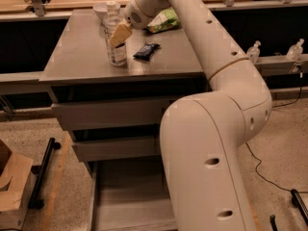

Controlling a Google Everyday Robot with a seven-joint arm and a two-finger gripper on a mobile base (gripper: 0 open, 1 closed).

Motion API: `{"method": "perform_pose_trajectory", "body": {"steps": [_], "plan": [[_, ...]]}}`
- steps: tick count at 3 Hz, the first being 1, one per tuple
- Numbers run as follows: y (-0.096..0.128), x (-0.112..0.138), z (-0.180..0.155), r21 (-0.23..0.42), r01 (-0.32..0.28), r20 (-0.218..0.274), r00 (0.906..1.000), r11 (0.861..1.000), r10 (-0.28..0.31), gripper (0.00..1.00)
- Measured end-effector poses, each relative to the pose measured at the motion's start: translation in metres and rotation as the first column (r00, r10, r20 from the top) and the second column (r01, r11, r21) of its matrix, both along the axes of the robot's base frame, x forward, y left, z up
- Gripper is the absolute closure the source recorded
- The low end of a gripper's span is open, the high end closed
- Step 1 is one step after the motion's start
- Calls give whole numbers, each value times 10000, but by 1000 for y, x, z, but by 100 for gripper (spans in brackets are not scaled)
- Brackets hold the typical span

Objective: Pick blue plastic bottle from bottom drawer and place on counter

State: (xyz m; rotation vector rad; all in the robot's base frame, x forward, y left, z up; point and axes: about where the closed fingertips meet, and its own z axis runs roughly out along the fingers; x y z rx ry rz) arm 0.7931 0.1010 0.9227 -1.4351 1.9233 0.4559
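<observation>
The blue plastic bottle (115,49), clear with a white cap and a dark-and-white label band, stands upright on the grey counter (77,52), left of its middle. My gripper (119,33) is at the bottle's upper half, with a tan finger (121,32) lying across its front, open around it. My arm reaches in from the right over the counter. The bottom drawer (127,201) is pulled open below, and its visible grey floor is bare; my arm's large base hides its right part.
A white bowl (101,9) stands behind the bottle. A green bag (163,20) and a dark blue packet (146,50) lie to its right. Two small pump bottles (253,51) stand on a ledge at the right. A cardboard box (12,186) sits on the floor at the left.
</observation>
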Motion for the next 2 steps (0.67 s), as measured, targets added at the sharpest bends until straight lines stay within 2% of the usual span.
{"method": "perform_pose_trajectory", "body": {"steps": [1, 2], "plan": [[6, 2, 3, -187, -39, 59, 10000, 9998, 41, 0], [7, 2, 3, -207, -44, 70, 10000, 9998, 45, 0]]}}
